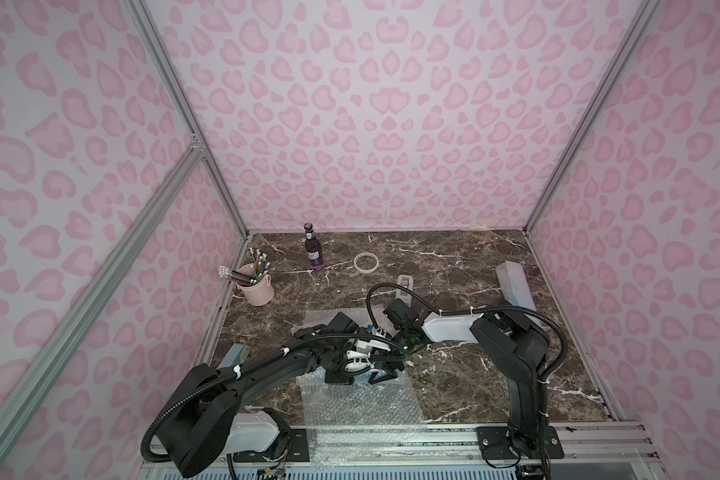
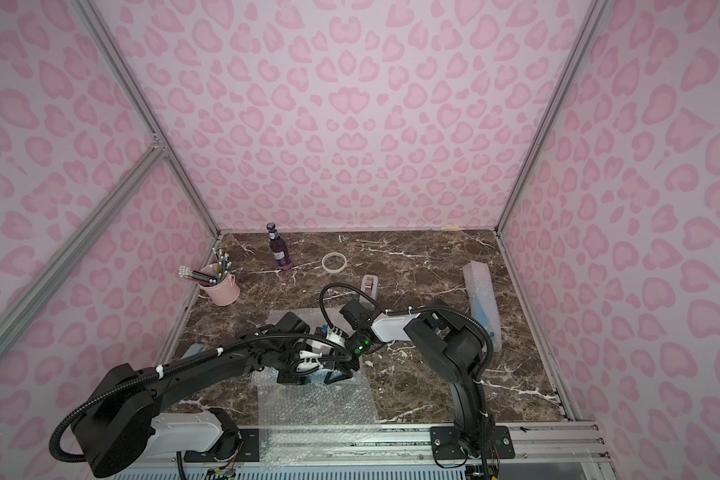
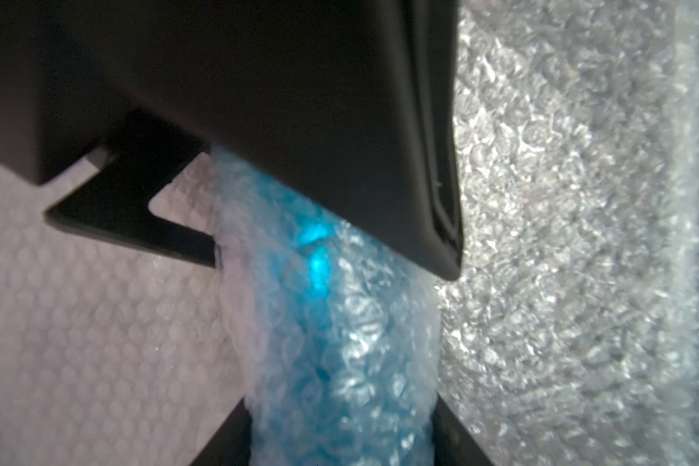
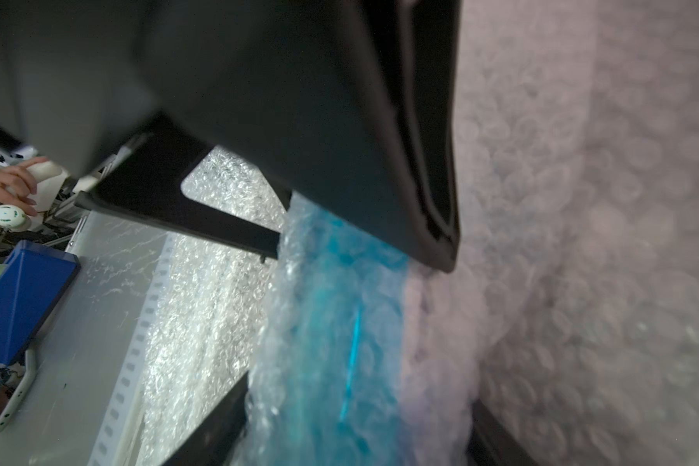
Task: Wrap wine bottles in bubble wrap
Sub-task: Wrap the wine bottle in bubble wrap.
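On bubble wrap (image 1: 362, 403) | wrapped blue bottle (image 3: 340, 363) between jaws of left hand (image 3: 333, 266), right hand (image 4: 362, 258) | grip: cannot tell

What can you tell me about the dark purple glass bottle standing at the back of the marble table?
The dark purple glass bottle is small and slim, with a dark cap, a narrow neck and a pale label below it. It stands upright and unwrapped near the back wall, apart from the pale tape ring beside it. Only the brown marble table touches it.
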You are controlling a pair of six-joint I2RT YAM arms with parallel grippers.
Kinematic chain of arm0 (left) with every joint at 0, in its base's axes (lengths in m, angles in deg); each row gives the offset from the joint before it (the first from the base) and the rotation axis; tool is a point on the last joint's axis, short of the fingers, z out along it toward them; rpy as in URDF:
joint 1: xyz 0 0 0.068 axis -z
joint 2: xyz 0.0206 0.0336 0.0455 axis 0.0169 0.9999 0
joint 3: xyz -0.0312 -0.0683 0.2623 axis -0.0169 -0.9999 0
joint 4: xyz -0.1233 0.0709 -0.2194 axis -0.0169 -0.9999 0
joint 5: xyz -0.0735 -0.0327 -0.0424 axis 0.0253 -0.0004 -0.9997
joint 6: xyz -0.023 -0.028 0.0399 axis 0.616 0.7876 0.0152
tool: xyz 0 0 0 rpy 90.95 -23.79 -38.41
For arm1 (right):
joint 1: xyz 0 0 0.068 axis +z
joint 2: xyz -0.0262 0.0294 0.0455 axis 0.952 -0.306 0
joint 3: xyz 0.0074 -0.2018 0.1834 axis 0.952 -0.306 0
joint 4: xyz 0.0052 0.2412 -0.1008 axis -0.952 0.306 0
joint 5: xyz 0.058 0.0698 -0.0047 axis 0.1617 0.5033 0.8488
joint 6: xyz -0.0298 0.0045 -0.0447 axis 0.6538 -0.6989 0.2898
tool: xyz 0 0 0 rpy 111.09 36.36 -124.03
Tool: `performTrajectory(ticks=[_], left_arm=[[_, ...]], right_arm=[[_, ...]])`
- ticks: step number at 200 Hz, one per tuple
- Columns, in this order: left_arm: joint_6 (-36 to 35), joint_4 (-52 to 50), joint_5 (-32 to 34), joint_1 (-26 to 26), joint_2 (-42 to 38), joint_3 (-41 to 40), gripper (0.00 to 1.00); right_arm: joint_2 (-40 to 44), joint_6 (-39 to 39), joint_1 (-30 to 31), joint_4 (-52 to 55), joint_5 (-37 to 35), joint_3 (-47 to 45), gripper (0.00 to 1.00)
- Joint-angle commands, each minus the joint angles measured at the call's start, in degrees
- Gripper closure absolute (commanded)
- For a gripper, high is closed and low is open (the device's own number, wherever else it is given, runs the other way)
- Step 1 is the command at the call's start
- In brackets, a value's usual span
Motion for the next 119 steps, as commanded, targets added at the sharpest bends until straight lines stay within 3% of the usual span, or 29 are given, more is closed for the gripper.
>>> performTrajectory(ticks=[1,33,119], left_arm=[[1.0,-1.6,3.7,-0.4,1.8,-0.5,0.51],[1.4,-3.6,3.0,-1.1,3.9,0.7,0.52],[4.2,-4.2,3.0,-3.0,0.7,0.9,0.52]], right_arm=[[2.4,-7.9,0.1,-1.7,-2.9,-1.0,0.18],[6.4,-9.3,-1.1,-3.4,-3.9,-3.7,0.11],[12.5,-8.8,-6.8,-3.5,-8.7,-9.5,0.14]])
